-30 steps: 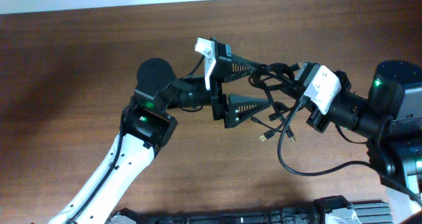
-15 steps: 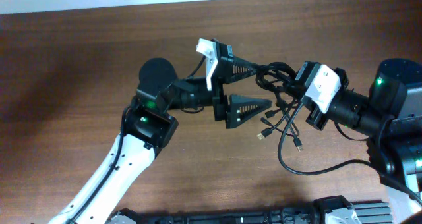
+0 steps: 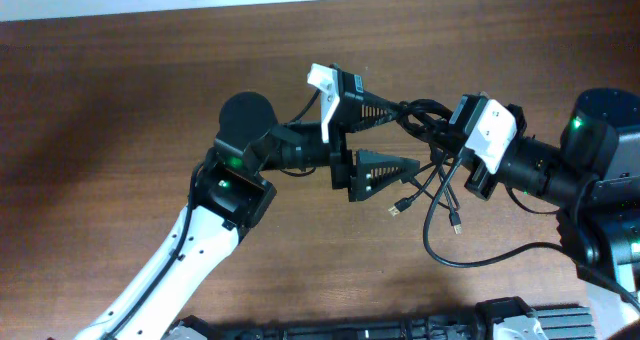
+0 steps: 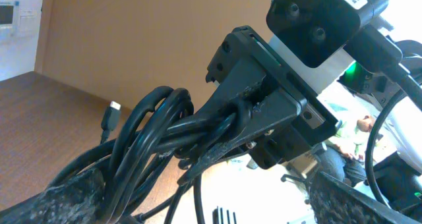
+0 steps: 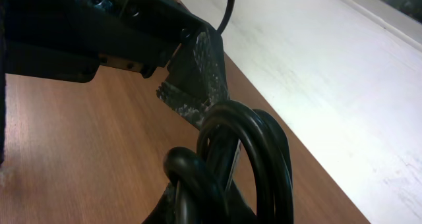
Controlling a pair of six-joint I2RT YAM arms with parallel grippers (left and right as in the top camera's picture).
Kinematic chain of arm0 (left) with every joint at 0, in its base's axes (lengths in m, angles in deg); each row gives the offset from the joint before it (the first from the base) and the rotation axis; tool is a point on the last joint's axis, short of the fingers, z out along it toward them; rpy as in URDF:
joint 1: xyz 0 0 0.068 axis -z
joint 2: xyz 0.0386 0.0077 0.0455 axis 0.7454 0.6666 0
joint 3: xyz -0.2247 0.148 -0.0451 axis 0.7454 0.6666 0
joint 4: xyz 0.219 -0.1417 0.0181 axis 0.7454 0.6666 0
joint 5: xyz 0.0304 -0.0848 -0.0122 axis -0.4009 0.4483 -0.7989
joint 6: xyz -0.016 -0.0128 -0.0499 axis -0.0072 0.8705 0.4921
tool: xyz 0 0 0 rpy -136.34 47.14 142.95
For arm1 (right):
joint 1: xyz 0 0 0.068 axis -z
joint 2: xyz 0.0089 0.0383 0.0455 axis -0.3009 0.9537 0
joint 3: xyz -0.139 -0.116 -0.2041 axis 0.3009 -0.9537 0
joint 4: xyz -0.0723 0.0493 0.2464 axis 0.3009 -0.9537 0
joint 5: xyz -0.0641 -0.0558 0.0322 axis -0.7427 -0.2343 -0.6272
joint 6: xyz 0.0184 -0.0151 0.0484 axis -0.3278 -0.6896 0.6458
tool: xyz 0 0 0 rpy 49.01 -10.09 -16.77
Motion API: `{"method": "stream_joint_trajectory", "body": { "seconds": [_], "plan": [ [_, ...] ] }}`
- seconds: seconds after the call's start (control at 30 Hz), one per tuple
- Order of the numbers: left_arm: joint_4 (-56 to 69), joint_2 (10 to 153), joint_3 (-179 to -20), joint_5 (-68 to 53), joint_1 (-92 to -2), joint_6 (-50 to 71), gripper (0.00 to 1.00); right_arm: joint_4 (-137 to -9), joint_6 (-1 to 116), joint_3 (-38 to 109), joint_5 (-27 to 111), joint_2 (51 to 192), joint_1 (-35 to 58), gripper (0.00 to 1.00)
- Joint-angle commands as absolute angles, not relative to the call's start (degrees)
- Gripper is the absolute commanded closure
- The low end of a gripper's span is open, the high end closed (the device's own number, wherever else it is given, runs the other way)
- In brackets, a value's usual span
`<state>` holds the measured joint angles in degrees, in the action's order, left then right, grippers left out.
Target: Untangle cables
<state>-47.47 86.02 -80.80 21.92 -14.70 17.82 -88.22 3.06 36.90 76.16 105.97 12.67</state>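
Note:
The cables (image 3: 428, 120) are a knot of thin black cords held in the air between my two grippers. Loose ends with small plugs hang down above the table (image 3: 398, 208). My right gripper (image 3: 452, 123) is shut on the knot; in the right wrist view the thick loops (image 5: 254, 151) rise straight out of its jaws (image 5: 198, 207). My left gripper (image 3: 408, 137) is open wide, and its upper finger lies against the bundle. In the left wrist view the cords (image 4: 165, 128) run over the left finger, with the gap between the fingers (image 4: 211, 197) mostly empty.
The right arm's own long cable hangs in a loop (image 3: 450, 262) above the brown wooden table (image 3: 120, 100). A black ribbed unit (image 3: 400, 330) runs along the near edge. A pale wall strip borders the far edge.
My left gripper has shifted slightly to the right, closer to the knot, still open. The hanging plug ends have swung a little down and right. The right gripper keeps its hold.

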Motion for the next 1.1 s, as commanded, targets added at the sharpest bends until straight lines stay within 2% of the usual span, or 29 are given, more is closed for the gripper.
{"method": "stream_joint_trajectory", "body": {
  "seconds": [0.0, 0.07, 0.1, 0.17, 0.2, 0.27, 0.47, 0.57, 0.67, 0.77, 0.9, 1.07],
  "plan": [
    [-47.4, 85.1, -81.5, 24.0, -13.4, 18.1, 0.01, -87.6, 3.5, 38.0, 79.9, 105.7, 12.7, 0.96],
    [-47.4, 85.1, -81.5, 24.0, -13.4, 18.1, 0.01, -87.6, 3.5, 38.0, 79.9, 105.7, 12.7, 0.96],
    [-47.9, 85.1, -81.5, 24.0, -13.4, 18.1, 0.16, -87.6, 3.5, 38.0, 79.9, 105.7, 12.7, 0.96],
    [-48.4, 85.1, -81.5, 23.9, -13.4, 18.1, 0.35, -87.6, 3.5, 38.0, 79.9, 105.7, 12.7, 0.96],
    [-48.7, 85.1, -81.5, 23.8, -13.4, 18.1, 0.43, -87.6, 3.5, 38.0, 79.9, 105.7, 12.7, 0.96],
    [-49.7, 85.1, -81.5, 23.8, -13.4, 18.1, 0.51, -87.6, 3.5, 38.0, 79.9, 105.7, 12.7, 0.96],
    [-50.8, 85.1, -81.5, 23.5, -13.4, 18.1, 0.53, -87.6, 3.5, 38.0, 79.9, 105.7, 12.7, 0.96],
    [-50.8, 85.1, -81.5, 23.3, -13.4, 18.1, 0.59, -87.6, 3.5, 38.0, 79.9, 105.7, 12.7, 0.96],
    [-50.8, 85.1, -81.5, 22.1, -13.4, 18.1, 0.67, -87.6, 3.5, 38.0, 79.9, 105.7, 12.7, 0.96],
    [-50.8, 85.1, -81.5, 22.1, -13.5, 18.1, 0.84, -87.6, 3.5, 38.0, 79.9, 105.7, 12.7, 0.96],
    [-50.8, 85.1, -81.5, 21.7, -13.5, 18.1, 0.99, -87.6, 3.5, 38.0, 79.9, 105.7, 12.7, 0.96],
    [-51.1, 85.1, -81.5, 20.5, -13.5, 18.1, 1.00, -88.0, 3.5, 38.0, 79.9, 105.7, 12.7, 0.96]
  ]
}}
